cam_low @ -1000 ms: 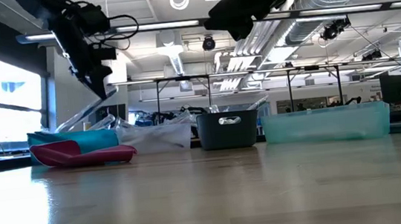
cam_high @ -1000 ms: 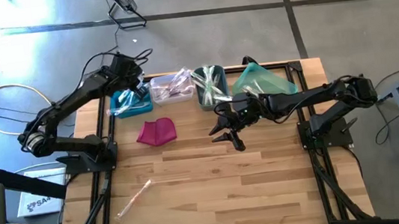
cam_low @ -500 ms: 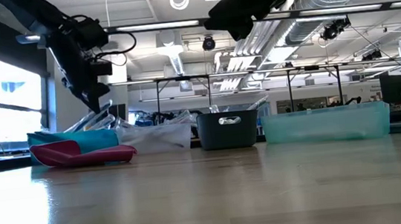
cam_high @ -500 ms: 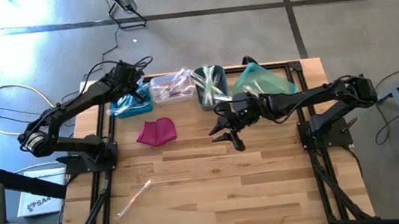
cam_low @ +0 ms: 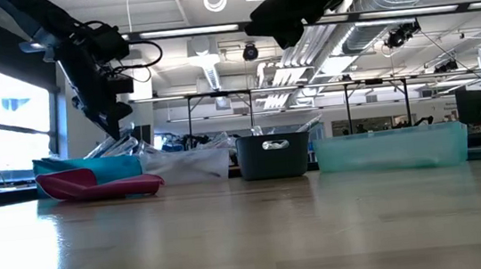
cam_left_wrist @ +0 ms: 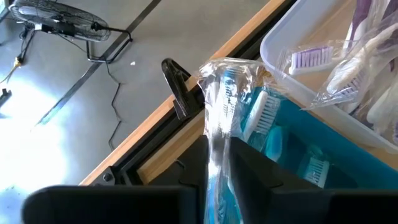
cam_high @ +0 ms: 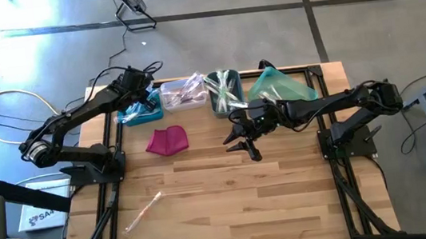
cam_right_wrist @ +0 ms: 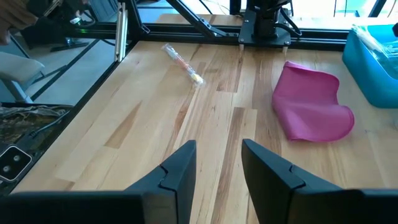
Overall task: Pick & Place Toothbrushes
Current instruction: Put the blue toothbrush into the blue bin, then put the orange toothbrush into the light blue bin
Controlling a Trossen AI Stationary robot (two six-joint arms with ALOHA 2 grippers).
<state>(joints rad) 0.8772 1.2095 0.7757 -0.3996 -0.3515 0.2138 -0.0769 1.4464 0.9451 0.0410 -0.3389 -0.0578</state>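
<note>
My left gripper point(cam_left_wrist: 217, 163) hangs over the blue bin point(cam_high: 133, 112) at the table's far left, opening to let go of a toothbrush in a clear wrapper point(cam_left_wrist: 221, 99). More wrapped toothbrushes lie in the blue bin point(cam_left_wrist: 292, 155) and in the clear bin point(cam_left_wrist: 336, 68) beside it. One toothbrush point(cam_high: 144, 210) lies flat on the table near the front left; the right wrist view also shows this toothbrush point(cam_right_wrist: 182, 63). My right gripper point(cam_right_wrist: 217, 168) stands open above the middle of the table point(cam_high: 241, 142), with nothing between its fingers. My left gripper no longer pinches the wrapped toothbrush between its two fingers, which have started to part. The fingers slant downward toward the table's far edge, and the toothbrush runs out along them. Its bristle end point(cam_left_wrist: 231, 81) sticks out past the fingertips, over the blue bin.
A magenta pouch point(cam_high: 167, 140) lies on the table in front of the blue and clear bins. A grey bin point(cam_high: 224, 92) and a teal bin point(cam_high: 280, 86) stand along the far edge to the right. The black frame rail point(cam_left_wrist: 177, 93) runs behind the bins.
My left gripper has gone down toward the blue bin with the wrapped toothbrush and tipped a little. My right gripper has kept still.
</note>
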